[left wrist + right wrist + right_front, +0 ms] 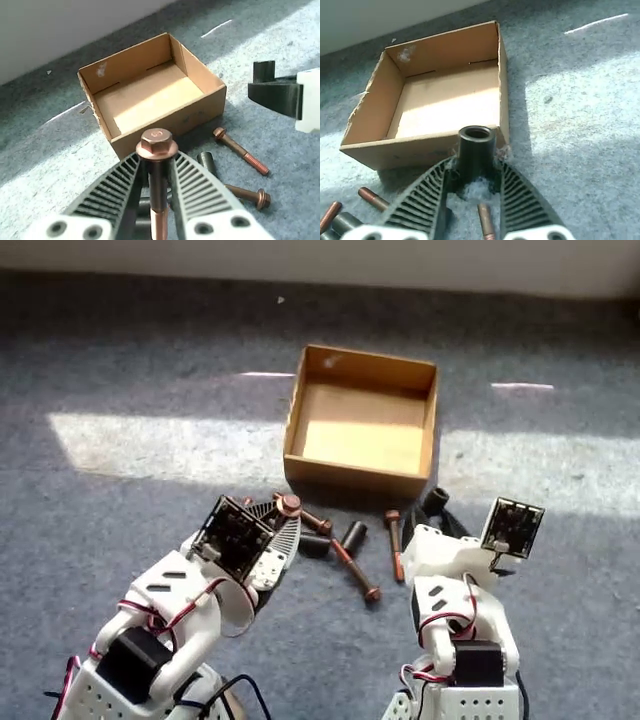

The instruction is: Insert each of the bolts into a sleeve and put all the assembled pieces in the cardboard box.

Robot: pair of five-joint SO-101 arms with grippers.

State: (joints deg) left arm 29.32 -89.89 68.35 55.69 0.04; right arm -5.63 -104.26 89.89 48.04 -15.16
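Left gripper [156, 157] fingers clamped on a copper bolt [157, 142], head sticking past the tips. Right gripper [476, 167] fingers grasping a black sleeve [476, 145], open end up, just in front of the cardboard box [360, 478]. Loose bolts [355, 568] and loose sleeves [353, 535] lie on the carpet [120, 380] between the arms, near the box.

Cardboard box [350, 480]: plain tan-brown. Bolt [157, 145] in left pincer [156, 157], loose bolts [396, 545]: shiny copper. Sleeve [476, 142] in right pincer [476, 161]: matt black. Pincer fingers [192, 185]: black, ribbed. Arms [445, 550]: white shells, red-black wires. Carpet [120, 360]: grey-blue, flecked, pale sun band.
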